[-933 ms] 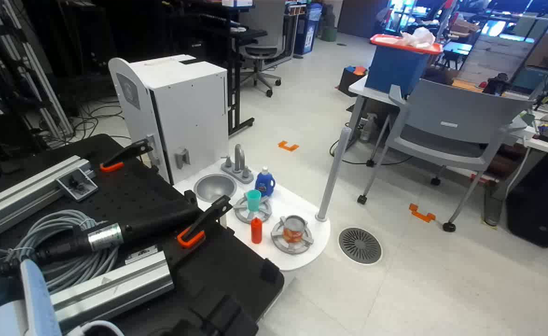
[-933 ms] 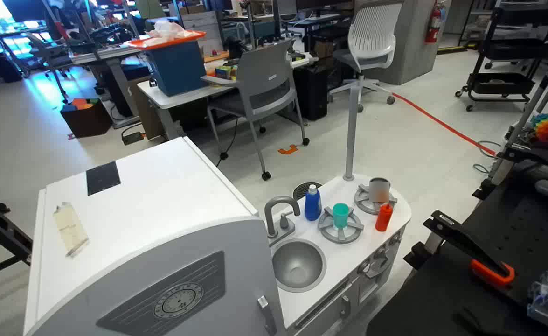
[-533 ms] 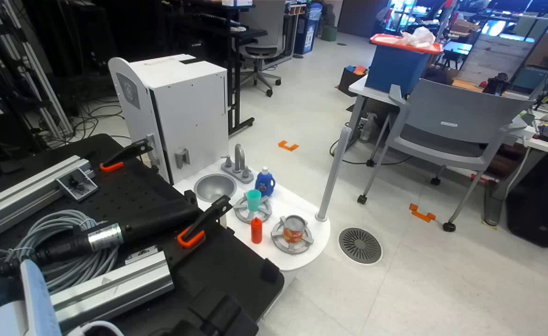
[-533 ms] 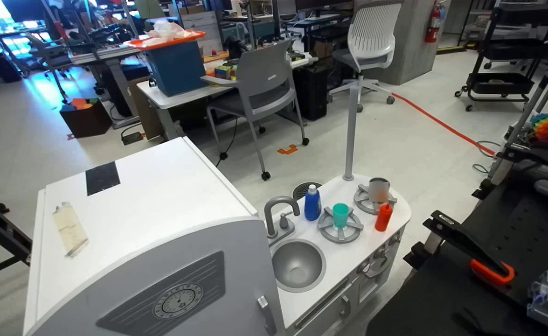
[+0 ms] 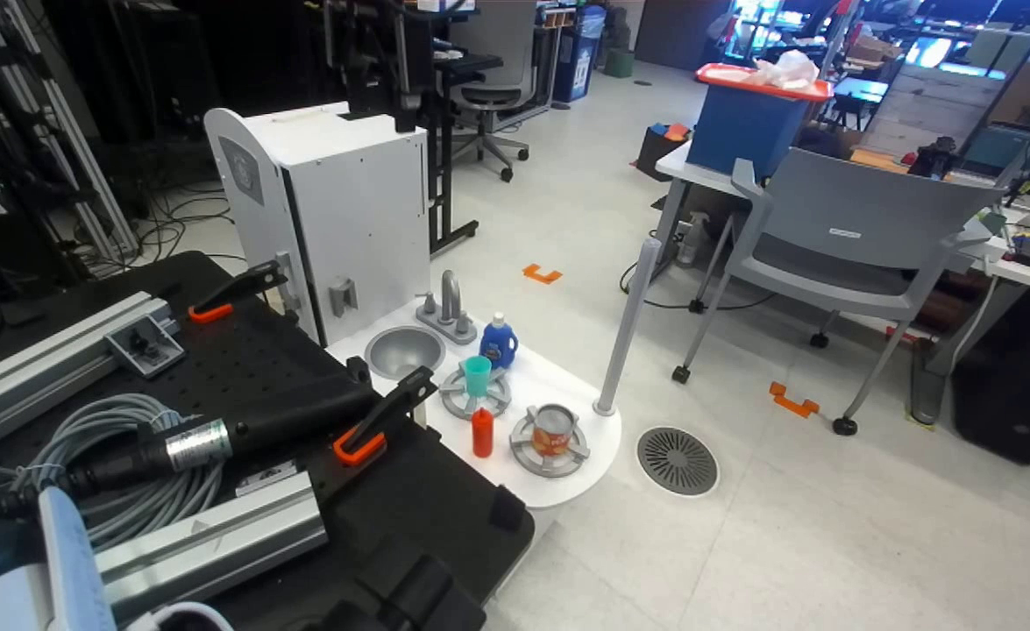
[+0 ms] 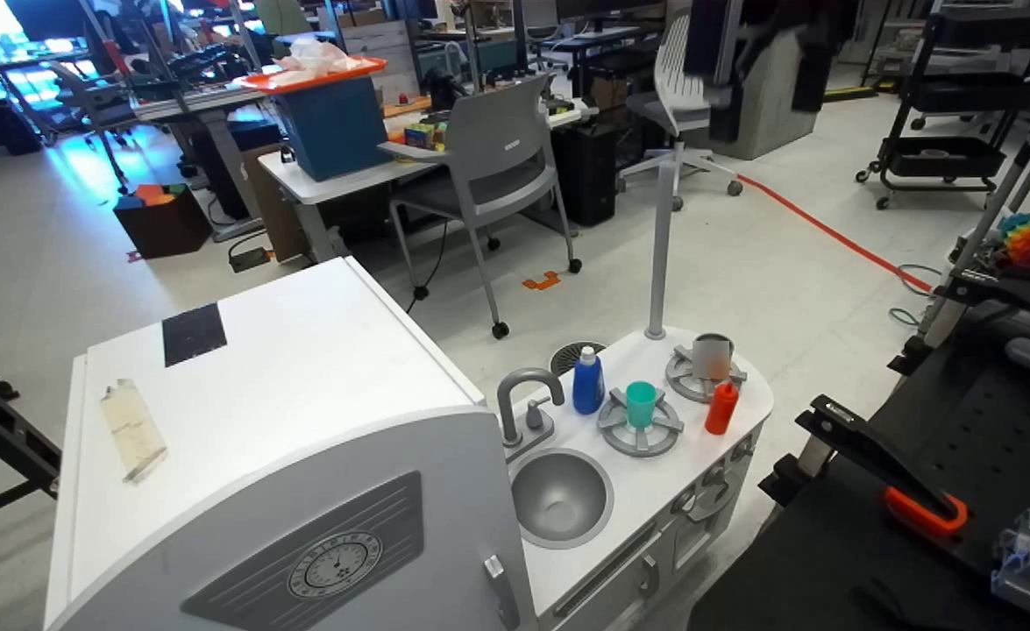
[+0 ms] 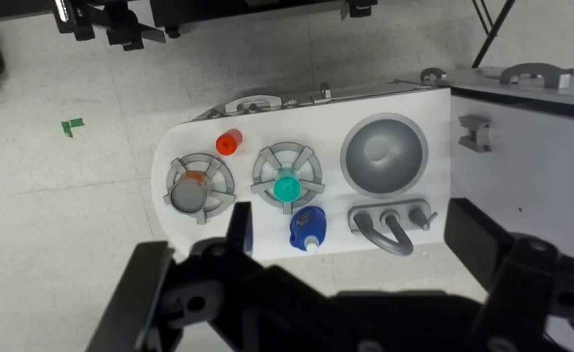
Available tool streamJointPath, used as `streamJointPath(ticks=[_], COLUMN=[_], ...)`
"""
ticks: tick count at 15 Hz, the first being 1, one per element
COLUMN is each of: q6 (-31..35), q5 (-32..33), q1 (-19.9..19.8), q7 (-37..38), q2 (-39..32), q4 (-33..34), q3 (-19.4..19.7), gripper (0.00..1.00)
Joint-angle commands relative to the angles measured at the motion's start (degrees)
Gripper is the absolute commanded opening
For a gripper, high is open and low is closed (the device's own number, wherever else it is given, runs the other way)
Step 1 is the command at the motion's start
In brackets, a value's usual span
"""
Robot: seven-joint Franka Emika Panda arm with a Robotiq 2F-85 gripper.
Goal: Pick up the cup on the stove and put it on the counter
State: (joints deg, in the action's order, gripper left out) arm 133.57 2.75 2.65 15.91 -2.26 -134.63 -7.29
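The jaws have entered both exterior views, spread apart and holding nothing. The cup (image 7: 287,188) stands on the burner (image 7: 304,157), below and ahead of the jaws. Approach phase probable: descend and grip before transfer to the surface (image 7: 311,123).

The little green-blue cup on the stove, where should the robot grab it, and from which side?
Probably by the upper sides of the cup, coming down from above: it stands upright, mouth up. I'd pinch the sides facing the sink basin and the other burner, since the blue bottle stands close to another side.
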Motion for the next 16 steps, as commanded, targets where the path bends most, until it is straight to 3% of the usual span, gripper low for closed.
streamJointPath(ticks=[1, 5, 8, 16], q6=[5.18, 9.01, 7.49, 6.51], q5=[0.23, -1.26, -0.76, -0.11], q1=[1.01, 1.63, 3.28, 7.82], q7=[0.09, -2.14, -1.49, -0.44], q2=[-14.96, -30.82, -41.17, -58.42], q4=[6.24, 15.53, 24.89, 45.6], q3=[1.74, 3.51, 4.93, 7.97], gripper=[1.0, 1.0, 1.0, 1.0])
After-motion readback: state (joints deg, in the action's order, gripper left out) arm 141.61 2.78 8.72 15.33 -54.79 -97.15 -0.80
